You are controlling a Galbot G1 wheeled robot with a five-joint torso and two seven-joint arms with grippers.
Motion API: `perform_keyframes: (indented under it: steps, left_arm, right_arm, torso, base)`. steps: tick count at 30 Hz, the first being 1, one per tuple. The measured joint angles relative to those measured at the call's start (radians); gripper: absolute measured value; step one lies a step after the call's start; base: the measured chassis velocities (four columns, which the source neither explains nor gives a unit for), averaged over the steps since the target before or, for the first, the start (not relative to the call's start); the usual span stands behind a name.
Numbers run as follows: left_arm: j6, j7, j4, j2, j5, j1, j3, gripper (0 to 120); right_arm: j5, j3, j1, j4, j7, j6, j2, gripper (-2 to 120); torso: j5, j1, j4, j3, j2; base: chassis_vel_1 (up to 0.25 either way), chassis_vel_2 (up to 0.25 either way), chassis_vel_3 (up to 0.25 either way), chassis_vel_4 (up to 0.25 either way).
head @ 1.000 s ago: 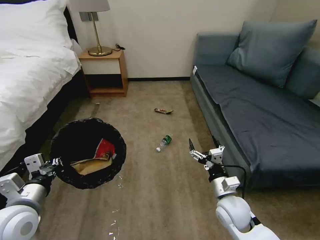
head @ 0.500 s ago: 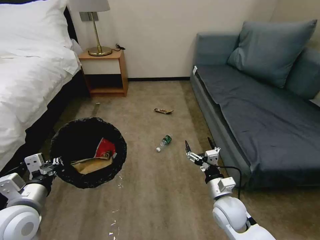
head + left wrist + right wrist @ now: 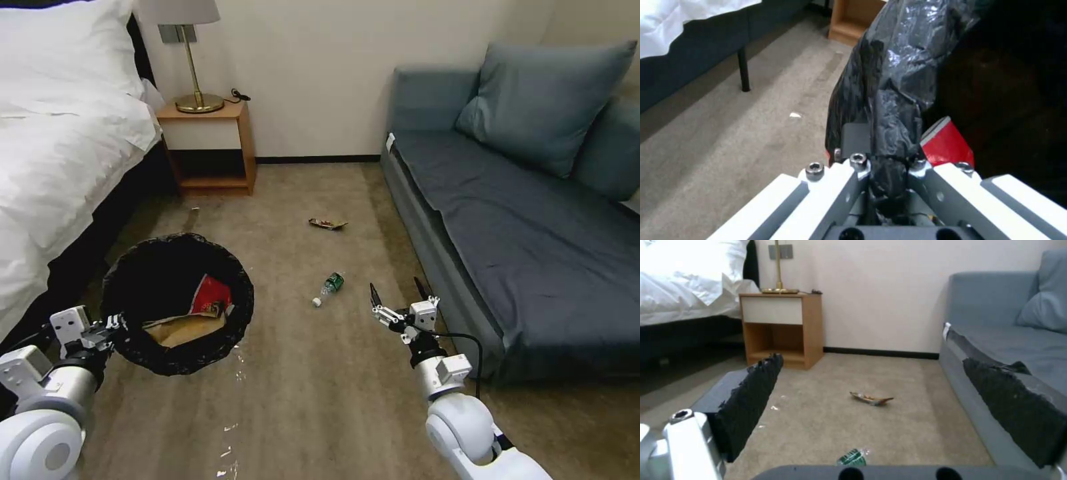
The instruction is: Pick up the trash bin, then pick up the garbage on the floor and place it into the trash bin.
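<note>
Leftmost, a bed (image 3: 60, 133) with white bedding ran along the room's edge, and a wooden nightstand (image 3: 212, 143) carrying a brass lamp (image 3: 193, 60) stood against the far wall beside it. Low on that side, the left gripper (image 3: 110, 327) was clamped on the near rim of the trash bin (image 3: 177, 303), its jaws pinching a fold of the crinkled black bag; the left wrist view showed the bag (image 3: 889, 110) bunched tightly between the two fingers. The bin was held above the carpet (image 3: 313, 400) with its mouth facing the camera. Inside it lay the red-and-white snack wrapper (image 3: 210, 295) and, just below and touching it, the crumpled brown paper bag (image 3: 180, 328). Further right, on the open carpet, the plastic bottle (image 3: 328, 289) lay on its side, its white cap pointing toward the robot. Beyond it, nearer the far wall and well apart, the flat dark-and-gold wrapper (image 3: 327, 223) rested on the floor. Right of the bottle and near it, the right gripper (image 3: 395, 293) hovered above the carpet with its jaws spread wide and nothing between them; its black finger pads (image 3: 751, 400) framed the bottle (image 3: 852, 456) and wrapper (image 3: 871, 398) in the right wrist view. A grey-blue sofa (image 3: 527, 227) with a cushion (image 3: 540, 100) took up the right side.
</note>
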Motion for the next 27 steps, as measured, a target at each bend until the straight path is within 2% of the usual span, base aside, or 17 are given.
perform_keyframes:
  steps: [27]
  left_arm:
    - [-0.002, -0.004, -0.006, 0.000, 0.001, 0.001, 0.003, 1]
  right_arm:
    - [-0.007, -0.012, -0.001, -0.010, -0.014, 0.001, 0.005, 100]
  torso:
    - [0.0000, 0.000, -0.0001, 0.000, 0.000]
  base:
    - [-0.061, 0.066, 0.064, -0.066]
